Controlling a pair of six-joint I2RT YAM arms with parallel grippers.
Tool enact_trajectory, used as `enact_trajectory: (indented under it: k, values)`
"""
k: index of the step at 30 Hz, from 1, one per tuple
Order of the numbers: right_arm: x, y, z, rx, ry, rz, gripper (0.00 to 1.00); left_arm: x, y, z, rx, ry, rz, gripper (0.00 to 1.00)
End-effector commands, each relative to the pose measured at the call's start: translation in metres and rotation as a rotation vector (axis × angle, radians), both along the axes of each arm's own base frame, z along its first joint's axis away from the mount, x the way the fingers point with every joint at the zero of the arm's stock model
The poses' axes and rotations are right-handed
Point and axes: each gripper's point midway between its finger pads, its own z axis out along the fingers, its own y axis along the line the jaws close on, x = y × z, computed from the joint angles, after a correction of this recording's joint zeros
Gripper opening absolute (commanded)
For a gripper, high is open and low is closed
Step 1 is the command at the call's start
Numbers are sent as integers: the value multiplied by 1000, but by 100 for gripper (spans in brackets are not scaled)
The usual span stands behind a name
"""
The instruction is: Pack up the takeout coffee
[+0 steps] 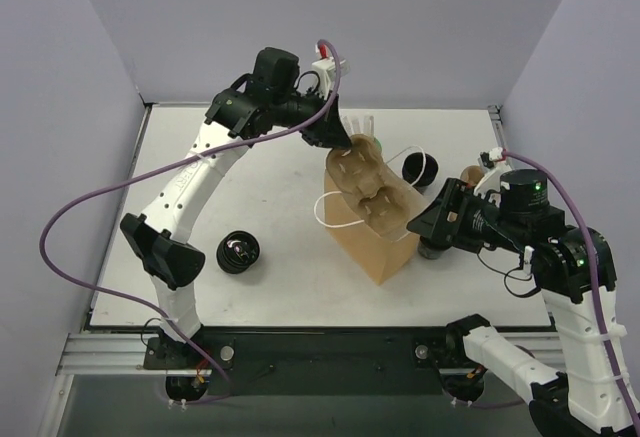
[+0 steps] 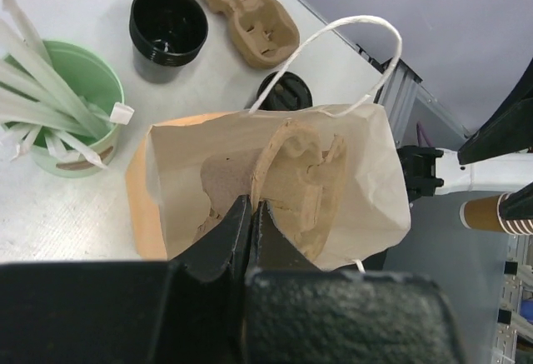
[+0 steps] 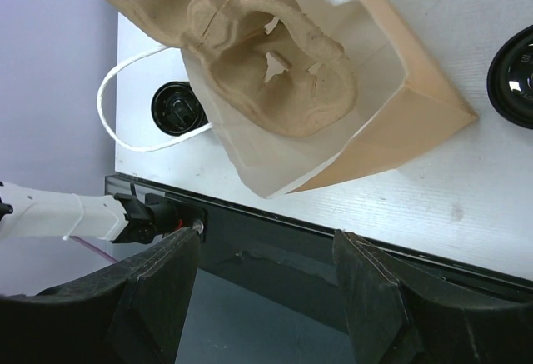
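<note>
The paper bag [image 1: 375, 247] sits in the middle of the surface [image 1: 270, 187], between the takeout coffee [image 1: 240, 254] and the right end effector [image 3: 262, 243]. A black cup [image 2: 179, 14], a spare carrier [image 2: 241, 6] and a flat ringed lid [image 3: 515, 77] lie on the side of the bag away from the coffee. The green cup [image 2: 104, 77] holds white straws [image 2: 42, 81]. A cardboard carrier [image 2: 291, 177] is partway in the bag's mouth, and the left end effector [image 2: 250, 214] is pinched tight on its edge. The right end effector is wide open and holds nothing. The coffee stands left of the bag, well apart from it, near the left arm [image 1: 185, 192]. It looks upright, lid on top, long way up and down.
</note>
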Motion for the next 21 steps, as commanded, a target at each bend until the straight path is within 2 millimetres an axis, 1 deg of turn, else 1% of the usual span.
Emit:
enact_trajectory:
  k: [1,7,8,11,14,15,17,18,20,21]
  values:
    - [-10,-9,-10,-39,39,-13,66,-8,6,1,46,28,45,0]
    - [-6,-9,-10,-48,44,-19,65,-1,2,0,45,135,169,0]
    - [-6,-9,-9,-47,42,-19,65,-1,1,-2,41,168,185,0]
    - [-5,-9,-10,-52,45,-20,65,-2,-2,-4,33,203,204,0]
    - [-5,-10,-12,-56,49,-23,65,0,-3,-10,41,221,215,0]
    - [-5,-10,-12,-57,47,-27,65,-1,-3,-15,49,233,216,0]
    - [-5,-11,-14,-62,50,-29,65,0,-8,-18,32,241,204,0]
    - [-5,-11,-14,-61,50,-28,65,0,-9,-23,37,252,203,0]
    - [-5,-11,-15,-58,55,-27,65,2,-16,-27,33,255,190,0]
    - [-6,-11,-14,-59,53,-25,65,3,-18,-25,28,251,183,0]
